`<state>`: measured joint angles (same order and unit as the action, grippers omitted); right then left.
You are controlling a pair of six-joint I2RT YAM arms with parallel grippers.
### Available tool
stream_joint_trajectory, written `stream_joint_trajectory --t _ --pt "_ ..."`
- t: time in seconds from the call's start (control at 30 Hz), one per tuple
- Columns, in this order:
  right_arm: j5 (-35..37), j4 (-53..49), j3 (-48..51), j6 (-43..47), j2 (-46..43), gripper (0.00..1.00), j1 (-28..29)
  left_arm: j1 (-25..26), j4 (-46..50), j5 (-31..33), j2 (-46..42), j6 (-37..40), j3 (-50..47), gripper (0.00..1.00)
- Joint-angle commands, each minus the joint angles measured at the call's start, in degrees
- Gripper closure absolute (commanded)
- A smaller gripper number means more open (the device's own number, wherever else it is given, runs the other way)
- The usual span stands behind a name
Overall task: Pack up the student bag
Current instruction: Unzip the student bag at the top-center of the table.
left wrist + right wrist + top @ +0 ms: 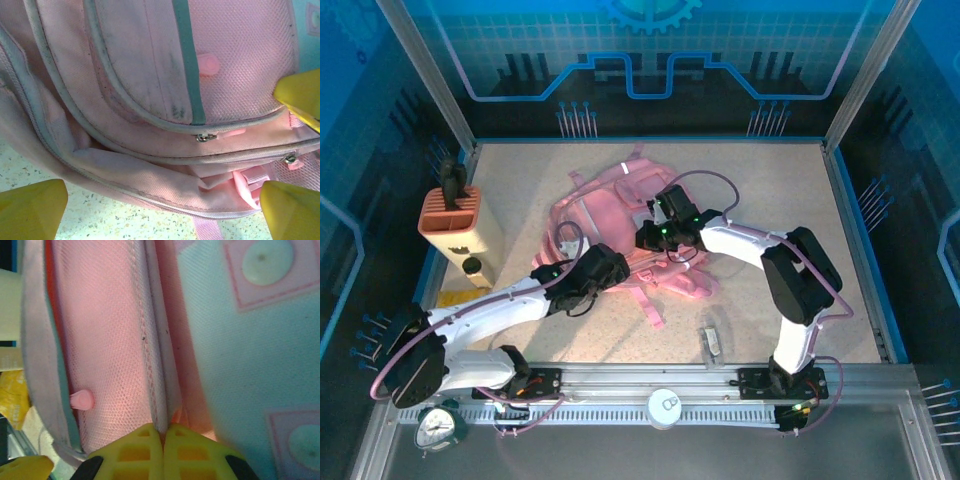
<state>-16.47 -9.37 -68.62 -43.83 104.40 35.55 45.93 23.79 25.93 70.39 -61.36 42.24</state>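
Flat at the middle of the table (790, 200): the student bag (610, 225), pink, straps splayed toward the near edge. Clenched on a piped seam beside its mesh pocket: the right gripper (162, 437). Spread wide at the bag's near-left edge, grasping nothing: the left gripper (160, 215). Well left of the bag, an orange-and-cream pen holder (455, 225); by the near rail, a green alarm clock (440, 427), dial too small to read.
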Motion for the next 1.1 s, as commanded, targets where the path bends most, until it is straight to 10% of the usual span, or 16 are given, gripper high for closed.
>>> stream_joint_trajectory --t 0.0,1.07 --pt "-3.5 5.0 -0.2 -3.2 -4.9 1.0 0.0 0.3 1.2 1.8 1.7 1.4 3.4 0.01" --pt "-3.8 16.3 5.9 -13.4 -7.9 1.0 -2.0 -0.5 3.8 12.4 17.9 -5.1 14.1 0.01"
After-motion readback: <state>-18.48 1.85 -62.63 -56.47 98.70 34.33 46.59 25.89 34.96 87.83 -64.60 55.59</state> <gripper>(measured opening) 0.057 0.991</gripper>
